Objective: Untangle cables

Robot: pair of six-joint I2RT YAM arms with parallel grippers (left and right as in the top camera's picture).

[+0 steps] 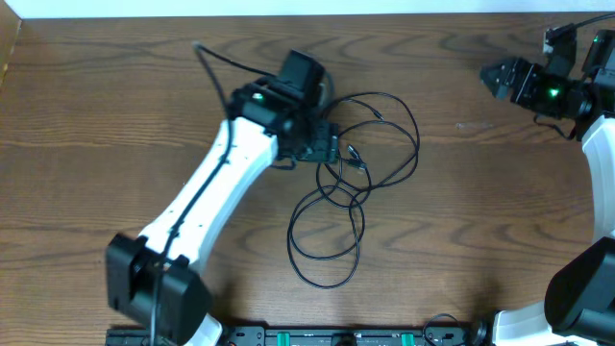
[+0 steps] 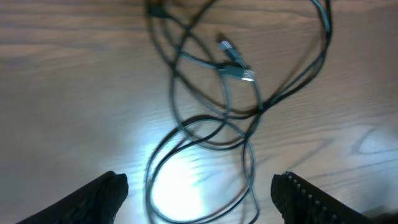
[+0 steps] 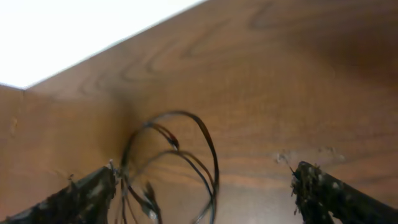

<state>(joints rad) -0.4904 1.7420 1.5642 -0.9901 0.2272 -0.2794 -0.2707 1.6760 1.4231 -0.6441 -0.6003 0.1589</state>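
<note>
The cables [image 1: 354, 168] lie in a loose tangle of thin dark loops on the wooden table, mid-centre. In the left wrist view the cables [image 2: 205, 124] cross over each other, with small plug ends [image 2: 236, 67] near the top. My left gripper [image 1: 325, 144] hovers at the tangle's upper left edge. It is open, and its left gripper [image 2: 202, 199] fingers stand wide on either side of a loop without touching it. My right gripper [image 1: 492, 79] is far off at the back right and holds nothing. In its own view the open right gripper [image 3: 205, 196] faces the distant cables [image 3: 177, 158].
The table's back edge [image 1: 288, 19] meets a white strip. A black rail [image 1: 346, 336] runs along the front edge. The left arm [image 1: 202, 202] lies diagonally across the left half, with its own thick cable [image 1: 216, 60] running over it.
</note>
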